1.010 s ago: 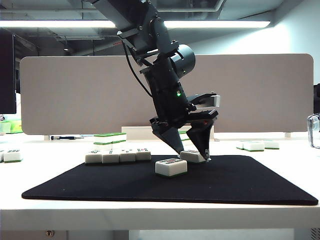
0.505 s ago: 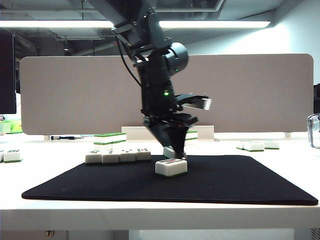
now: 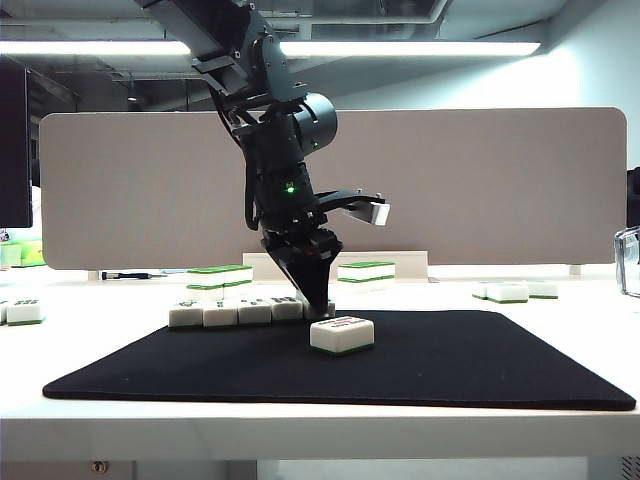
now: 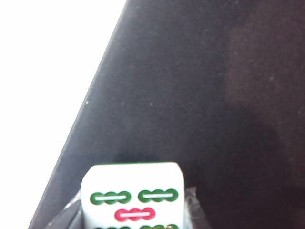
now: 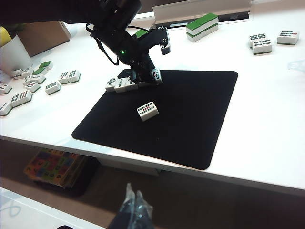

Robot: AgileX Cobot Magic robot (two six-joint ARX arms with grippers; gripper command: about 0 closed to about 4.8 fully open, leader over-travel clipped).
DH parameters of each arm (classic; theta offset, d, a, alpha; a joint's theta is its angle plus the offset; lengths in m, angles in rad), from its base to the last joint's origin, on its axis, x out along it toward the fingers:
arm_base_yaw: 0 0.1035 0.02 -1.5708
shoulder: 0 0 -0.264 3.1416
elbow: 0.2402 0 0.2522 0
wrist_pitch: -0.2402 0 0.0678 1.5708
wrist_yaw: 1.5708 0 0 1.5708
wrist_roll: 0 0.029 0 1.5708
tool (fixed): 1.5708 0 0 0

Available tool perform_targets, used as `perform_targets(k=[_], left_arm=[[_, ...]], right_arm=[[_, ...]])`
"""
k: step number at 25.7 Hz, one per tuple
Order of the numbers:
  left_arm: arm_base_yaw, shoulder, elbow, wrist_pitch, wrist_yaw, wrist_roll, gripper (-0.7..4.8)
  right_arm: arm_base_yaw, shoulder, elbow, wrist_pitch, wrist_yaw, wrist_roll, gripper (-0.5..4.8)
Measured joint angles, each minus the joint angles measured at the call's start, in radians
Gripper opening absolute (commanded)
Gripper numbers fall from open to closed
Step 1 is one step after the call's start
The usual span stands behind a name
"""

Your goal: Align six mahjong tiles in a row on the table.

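My left gripper (image 3: 318, 302) is shut on a mahjong tile (image 4: 132, 198) whose face shows green and red bars. It holds the tile low over the black mat (image 3: 450, 365), right at the right-hand end of a row of several tiles (image 3: 236, 313) along the mat's back edge. I cannot tell whether the held tile touches the row. One more tile (image 3: 342, 334) lies alone on the mat, in front of the gripper. The right wrist view shows the row (image 5: 125, 84) and the lone tile (image 5: 147, 110). My right gripper (image 5: 133, 200) hangs shut and empty, off the table's (image 5: 267, 143) front edge.
Green-topped tiles stacked in twos (image 3: 220, 277) (image 3: 366, 271) stand behind the mat, before the grey partition (image 3: 500, 180). More tiles (image 3: 508, 292) lie at the back right. Several loose tiles (image 5: 28, 88) and a white cup (image 5: 12, 55) are at the table's left.
The left gripper slid a tile at the back of the mat left between its open fingers to the end of the row, turning its wrist, and then closed on it. The right arm stayed still.
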State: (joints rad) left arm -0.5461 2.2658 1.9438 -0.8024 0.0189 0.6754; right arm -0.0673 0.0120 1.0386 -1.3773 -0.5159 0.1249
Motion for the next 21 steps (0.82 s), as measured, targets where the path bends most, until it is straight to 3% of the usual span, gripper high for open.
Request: perform_targets(k=[1, 2, 3, 12, 15, 18, 21], left_arm=[[0.002, 0.000, 0.000, 0.000, 0.000, 0.002, 2.14], [0.003, 0.000, 0.000, 0.000, 0.000, 0.002, 2.86], [0.003, 0.000, 0.000, -0.002, -0.003, 0.002, 3.19], [-0.027, -0.101, -0.007, -0.020, -0.016, -0.011, 3.18], [-0.048, -0.171, -0.001, -0.042, 0.052, -0.117, 3.17], [-0.066, -0.188, -0.002, -0.279, 0.076, -0.196, 3.17], [-0.084, -0.184, -0.010, -0.343, 0.113, -0.300, 3.11]], right_arm=[[0.000, 0.000, 0.000, 0.000, 0.000, 0.000, -0.01], [-0.001, 0.000, 0.000, 0.000, 0.000, 0.000, -0.01], [-0.001, 0.000, 0.000, 0.000, 0.000, 0.000, -0.01], [-0.001, 0.000, 0.000, 0.000, 0.000, 0.000, -0.01], [-0.001, 0.000, 0.000, 0.000, 0.000, 0.000, -0.01], [-0.001, 0.000, 0.000, 0.000, 0.000, 0.000, -0.01], [0.000, 0.000, 0.000, 0.000, 0.000, 0.000, -0.01]])
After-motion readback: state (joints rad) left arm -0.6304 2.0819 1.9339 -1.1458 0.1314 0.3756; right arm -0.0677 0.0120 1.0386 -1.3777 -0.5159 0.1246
